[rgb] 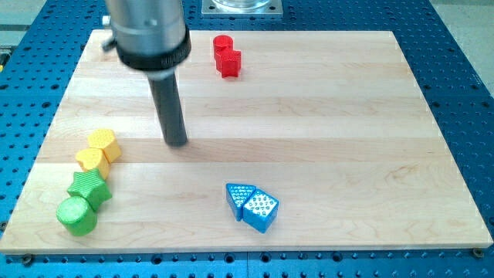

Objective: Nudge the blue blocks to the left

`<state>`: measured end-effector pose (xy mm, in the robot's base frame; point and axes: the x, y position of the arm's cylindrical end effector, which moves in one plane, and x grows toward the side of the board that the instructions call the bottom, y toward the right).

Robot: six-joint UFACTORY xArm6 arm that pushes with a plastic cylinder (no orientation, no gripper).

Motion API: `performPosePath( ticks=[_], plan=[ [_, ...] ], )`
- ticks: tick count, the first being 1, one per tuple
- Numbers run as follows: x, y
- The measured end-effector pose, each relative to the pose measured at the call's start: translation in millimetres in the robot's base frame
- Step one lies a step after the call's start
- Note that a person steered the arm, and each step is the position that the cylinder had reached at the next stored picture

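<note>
Currently, my tip (177, 142) rests on the wooden board (324, 116) left of centre, touching no block; I run a bare rod with no pincer, so nothing is gripped or held. Two blue blocks sit touching each other near the view's bottom, just right of centre: a blue block (238, 197) of unclear shape on the left and a blue cube on the right. Both lie below and to the right of my tip, well apart from it. At the view's top, two red blocks stand pressed together, a red cylinder (223, 44) and a red block (229, 62). At the view's lower left, a line runs downward: yellow hexagon block (103, 144), yellow block (91, 161), green star block (89, 188), green cylinder (76, 215).
</note>
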<state>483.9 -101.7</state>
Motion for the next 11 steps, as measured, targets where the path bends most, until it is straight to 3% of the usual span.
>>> performPosePath(
  ticks=[2,3,4,6,7,9,11],
  plan=[
    [132,0],
    [134,8],
    [134,83],
    [135,106],
    [134,158],
    [129,208],
    [108,127]
  ],
)
